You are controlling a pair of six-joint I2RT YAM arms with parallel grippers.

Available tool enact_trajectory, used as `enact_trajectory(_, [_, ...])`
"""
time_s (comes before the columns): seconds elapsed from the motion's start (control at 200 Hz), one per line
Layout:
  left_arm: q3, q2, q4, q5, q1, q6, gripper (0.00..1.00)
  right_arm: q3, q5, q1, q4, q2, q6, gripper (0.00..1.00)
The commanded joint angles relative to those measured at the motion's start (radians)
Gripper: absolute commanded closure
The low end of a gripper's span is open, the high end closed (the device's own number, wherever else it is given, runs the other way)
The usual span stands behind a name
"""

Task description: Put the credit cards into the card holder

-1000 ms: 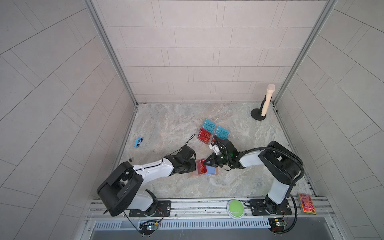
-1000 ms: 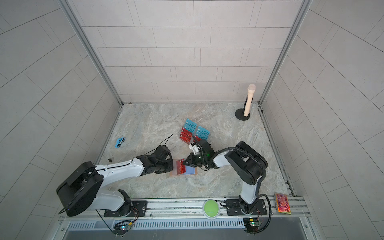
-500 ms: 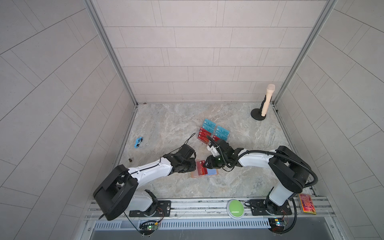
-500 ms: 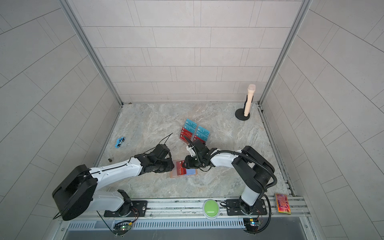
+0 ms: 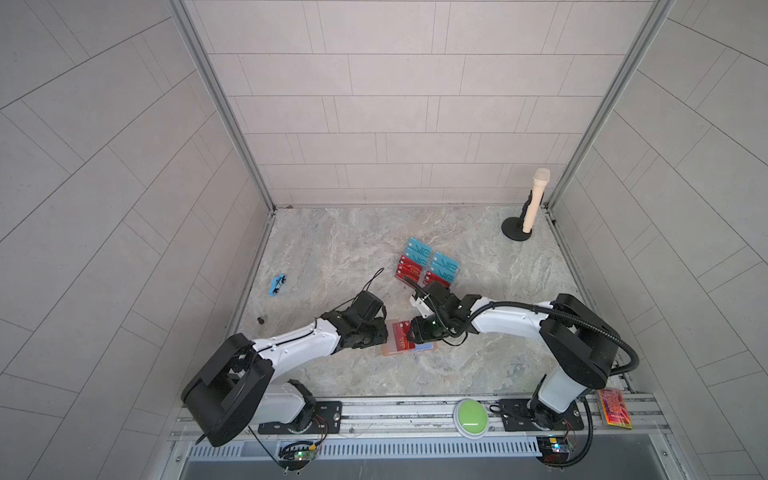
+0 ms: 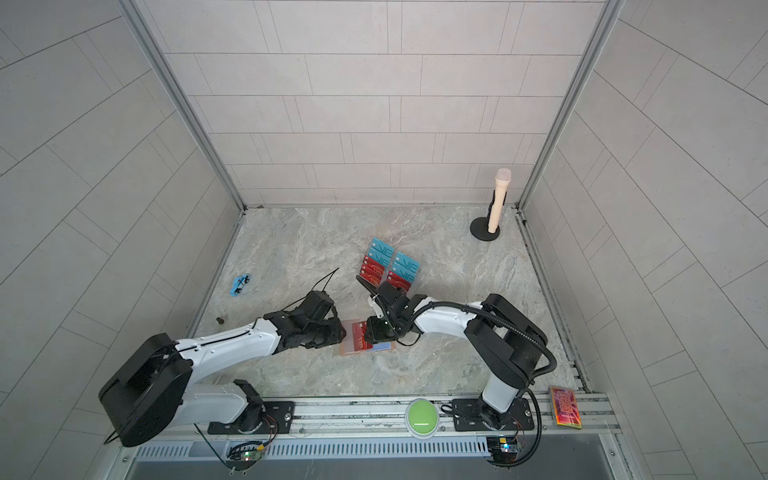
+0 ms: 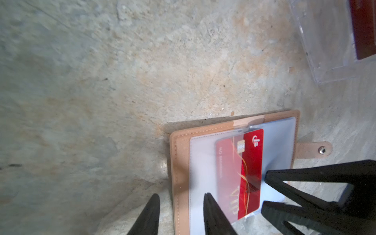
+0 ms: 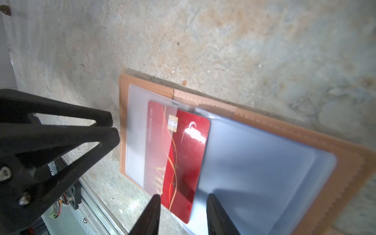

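Card (image 5: 400,336), half-sleeved in the holder (image 8: 146,85), looks stiff, thin, slick, light: pinch its bare edge, 3 o'clock in a top view; left claw (image 7: 181,195) and right claw (image 8: 184,195) gape empty

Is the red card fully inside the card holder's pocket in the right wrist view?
No, only part of the red card lies under the clear pocket of the card holder; the rest shows uncovered.
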Motion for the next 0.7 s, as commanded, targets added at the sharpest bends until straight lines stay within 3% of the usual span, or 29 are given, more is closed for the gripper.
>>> enact_trajectory(0.0, [-0.022,0.016,0.038,0.026,0.007,0.021,0.59,0.020,0.015,0.012,-0.042,0.021,0.012,0.60])
enact_trajectory(0.696, [-0.037,0.044,0.118,0.087,0.006,0.025,0.63,0.088,-0.043,0.060,0.064,0.097,0.101,0.59])
